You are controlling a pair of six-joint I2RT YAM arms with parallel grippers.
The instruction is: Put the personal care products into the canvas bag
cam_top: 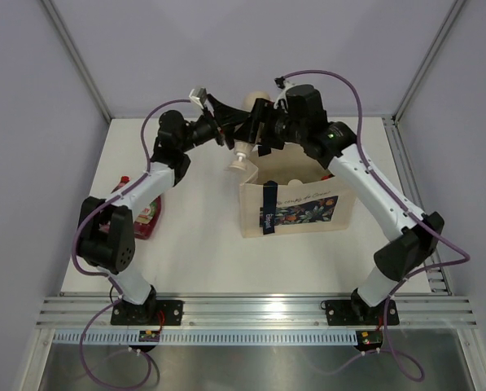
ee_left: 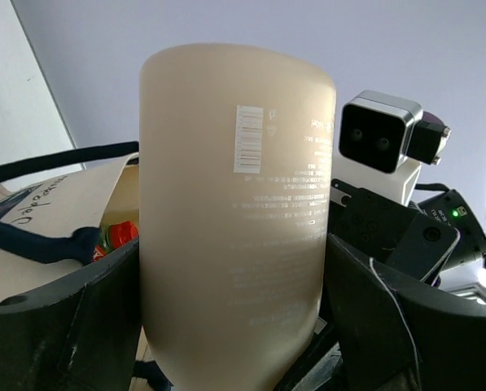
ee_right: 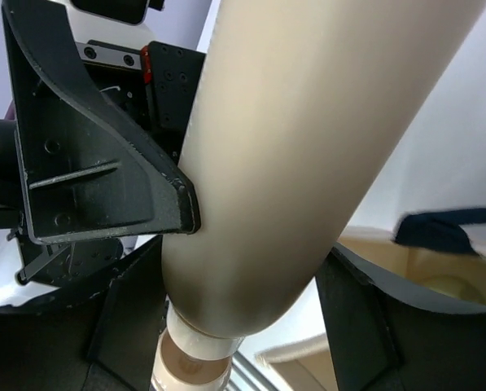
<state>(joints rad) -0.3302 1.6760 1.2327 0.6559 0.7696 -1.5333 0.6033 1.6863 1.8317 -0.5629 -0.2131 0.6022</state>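
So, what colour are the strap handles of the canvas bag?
The strap handles are dark navy; the left wrist view shows it best.

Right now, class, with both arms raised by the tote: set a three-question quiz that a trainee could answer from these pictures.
1. Multiple choice: what does the left gripper hold? A a green bottle; B the beige pump bottle; C a bag handle.
2. True or false: a red squeeze bottle lies on the table beside the left arm.
3. In a few words: where is the held bottle relative to the canvas bag?

Key: 1 B. 2 True. 3 Held up beside the bag's open top, not inside.
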